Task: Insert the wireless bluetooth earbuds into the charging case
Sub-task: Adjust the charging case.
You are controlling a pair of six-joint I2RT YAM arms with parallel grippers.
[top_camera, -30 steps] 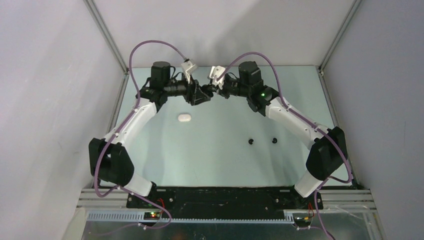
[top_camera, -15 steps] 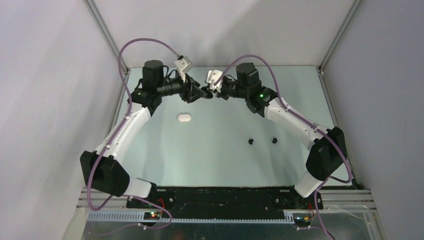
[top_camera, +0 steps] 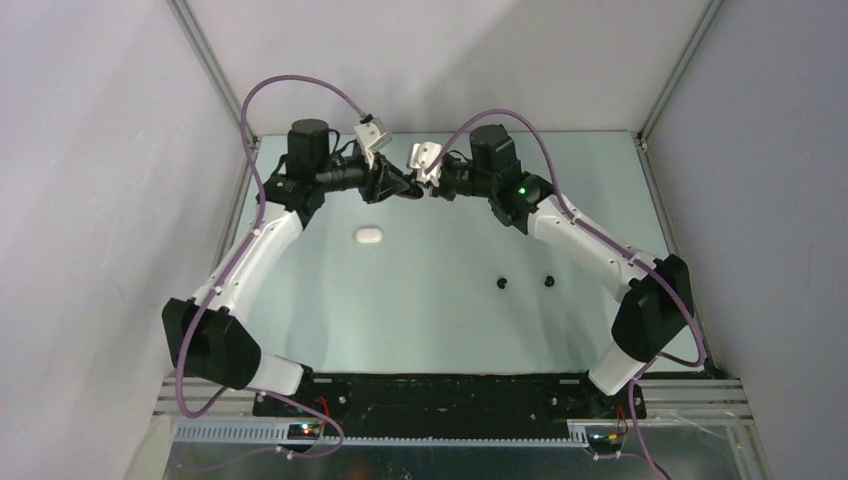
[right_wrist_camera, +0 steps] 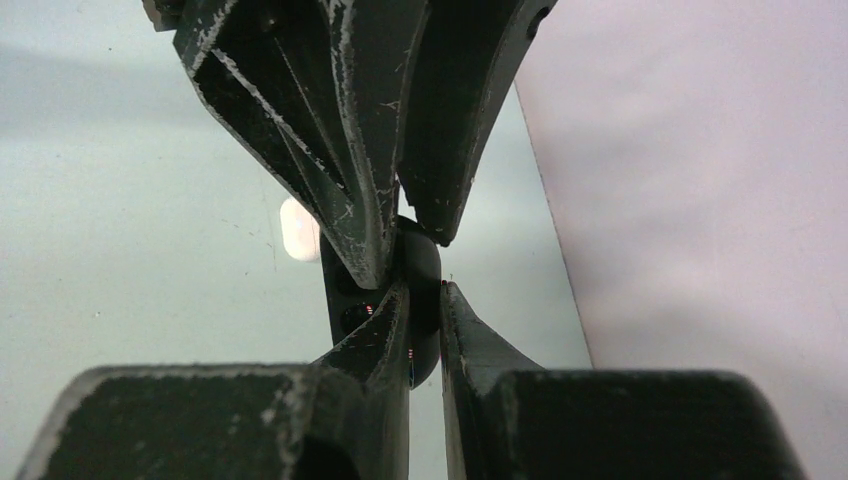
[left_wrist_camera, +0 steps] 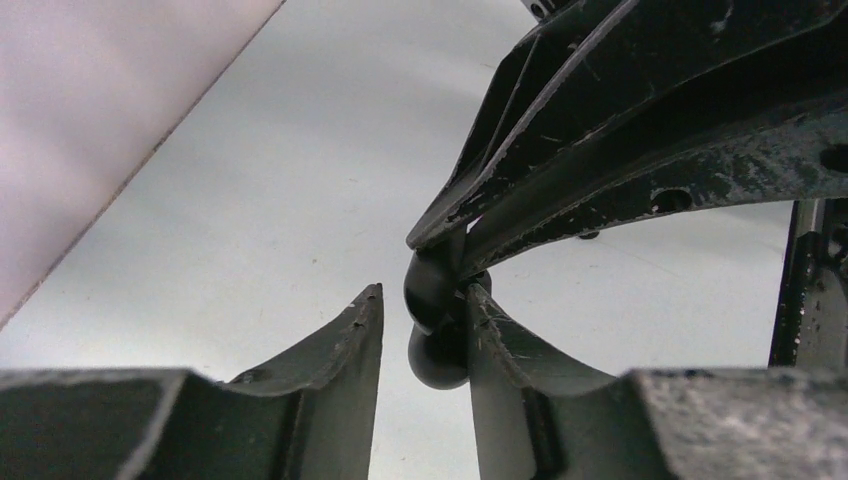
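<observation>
Right tool [right_wrist_camera: 425,290] narrow, clamped on the black case [right_wrist_camera: 422,262] in mid-air — left tool [left_wrist_camera: 424,292] half-open, straddling its other end. Looks like the handover step. Two black buds [top_camera: 503,283] lie on the tabletop [top_camera: 420,320], well apart — next, a firm left pinch to take over the open case.

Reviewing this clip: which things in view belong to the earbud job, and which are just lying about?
In the job:
black charging case, clamped in the right gripper, left gripper open at it
left black earbud and right black earbud, loose on the table

Lying about:
white case, untouched on the table
</observation>
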